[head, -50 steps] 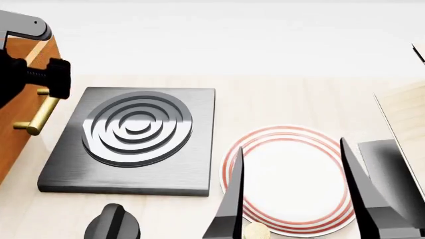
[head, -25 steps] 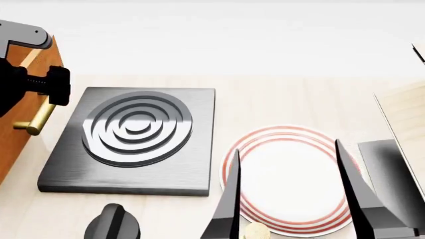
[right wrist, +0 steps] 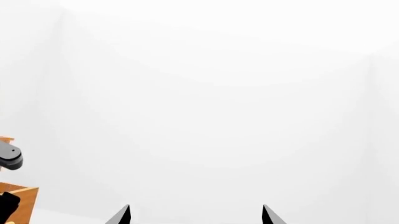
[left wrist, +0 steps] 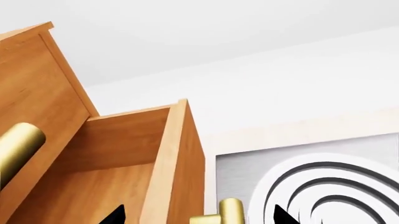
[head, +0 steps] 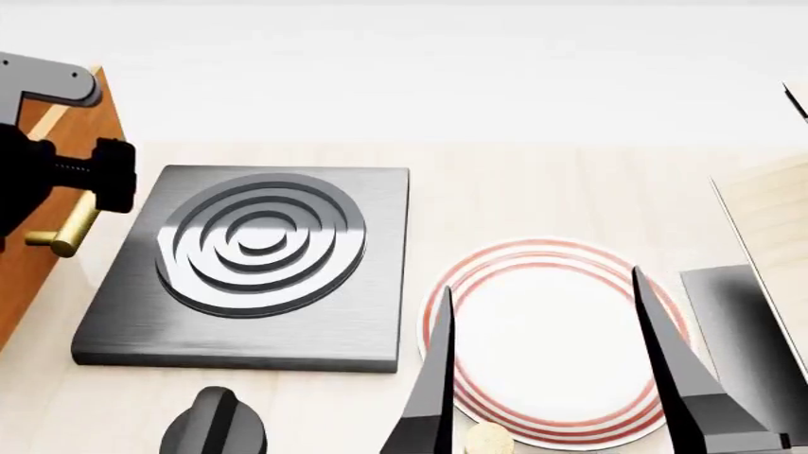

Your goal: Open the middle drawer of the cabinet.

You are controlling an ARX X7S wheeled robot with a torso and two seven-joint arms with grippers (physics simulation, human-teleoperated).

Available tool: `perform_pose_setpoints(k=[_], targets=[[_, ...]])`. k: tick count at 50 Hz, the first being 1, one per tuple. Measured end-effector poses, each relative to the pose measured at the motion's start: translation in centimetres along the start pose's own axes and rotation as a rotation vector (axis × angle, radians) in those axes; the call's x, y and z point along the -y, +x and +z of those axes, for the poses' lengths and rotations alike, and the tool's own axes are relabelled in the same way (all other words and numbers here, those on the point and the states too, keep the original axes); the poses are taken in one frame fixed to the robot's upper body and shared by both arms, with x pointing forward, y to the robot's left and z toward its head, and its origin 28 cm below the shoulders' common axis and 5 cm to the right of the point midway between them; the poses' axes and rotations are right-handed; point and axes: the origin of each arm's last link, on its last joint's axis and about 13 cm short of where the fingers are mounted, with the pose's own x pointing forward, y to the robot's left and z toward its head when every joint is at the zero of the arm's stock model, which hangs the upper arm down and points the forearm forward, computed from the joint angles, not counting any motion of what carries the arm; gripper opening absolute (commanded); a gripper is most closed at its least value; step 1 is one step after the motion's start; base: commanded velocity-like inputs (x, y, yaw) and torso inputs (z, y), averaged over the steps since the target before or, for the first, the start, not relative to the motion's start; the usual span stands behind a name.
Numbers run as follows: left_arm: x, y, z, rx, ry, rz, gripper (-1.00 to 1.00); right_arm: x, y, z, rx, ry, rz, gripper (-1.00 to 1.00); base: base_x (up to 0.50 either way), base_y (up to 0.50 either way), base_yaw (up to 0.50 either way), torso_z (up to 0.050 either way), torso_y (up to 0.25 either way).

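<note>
The middle drawer [left wrist: 124,158] stands drawn partway out of the cabinet [head: 32,255] at the left bench edge beside the hotplate [head: 259,260], its box interior exposed. The left pincer [left wrist: 196,215] straddles the brass handle [left wrist: 227,212]; whether it is clamped cannot be told. The right pincer [head: 550,378] hangs released above the plate [head: 555,340]; further pull appears to remain.

cabinet [head: 51,203] cropped at edge, left claw [head: 76,184] grip hidden
</note>
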Motion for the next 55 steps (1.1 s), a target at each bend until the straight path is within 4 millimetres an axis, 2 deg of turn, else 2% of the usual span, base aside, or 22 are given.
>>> perform_pose_setpoints(k=[35, 55], targets=[[0.4, 0.1, -1.4, -0.033, -0.013, 0.004, 1.0, 0.0, 0.0, -0.1, -0.004, -0.001, 0.006, 1.0, 0.0, 0.0, 0.0, 0.0, 0.0], [0.3, 0.1, -1.4, -0.028, -0.021, 0.014, 1.0, -0.1, 0.0, -0.1, -0.006, 0.0, 0.011, 1.0, 0.0, 0.0, 0.0, 0.0, 0.0]])
